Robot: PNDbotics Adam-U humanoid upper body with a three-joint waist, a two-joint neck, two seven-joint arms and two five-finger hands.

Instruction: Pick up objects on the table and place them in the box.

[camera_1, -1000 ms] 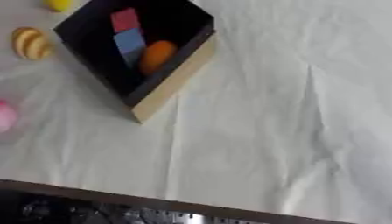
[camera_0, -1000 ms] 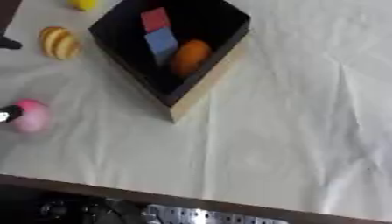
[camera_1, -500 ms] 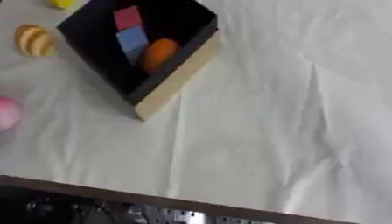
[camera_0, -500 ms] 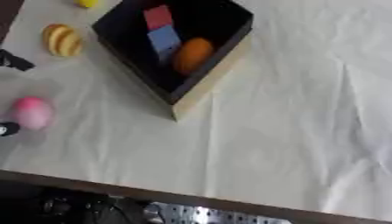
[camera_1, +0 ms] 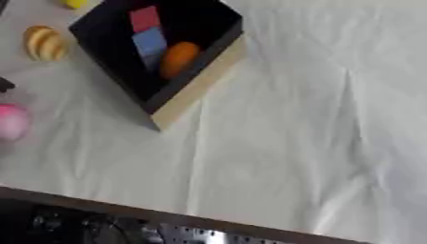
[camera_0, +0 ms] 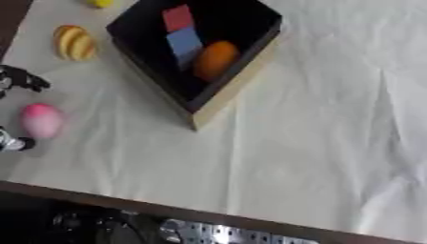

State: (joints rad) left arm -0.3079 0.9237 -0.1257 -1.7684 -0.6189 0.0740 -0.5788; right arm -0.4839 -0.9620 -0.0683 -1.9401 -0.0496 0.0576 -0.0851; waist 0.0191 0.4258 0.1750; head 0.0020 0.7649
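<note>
Left hand: my fingers [camera_0: 18,143] show as dark tips at the view's left edge, spread wide either side of the pink egg-shaped object [camera_0: 42,120], holding nothing; a second ago one tip was above it.
Pink object: on the counter [camera_0: 317,143], ungrasped, so I judge this pick undone.
Box [camera_0: 242,78]: holds orange, blue and red pieces.
Beyond: striped yellow object [camera_0: 73,43] (another yellow one behind) waits.
Right hand: unseen.
</note>
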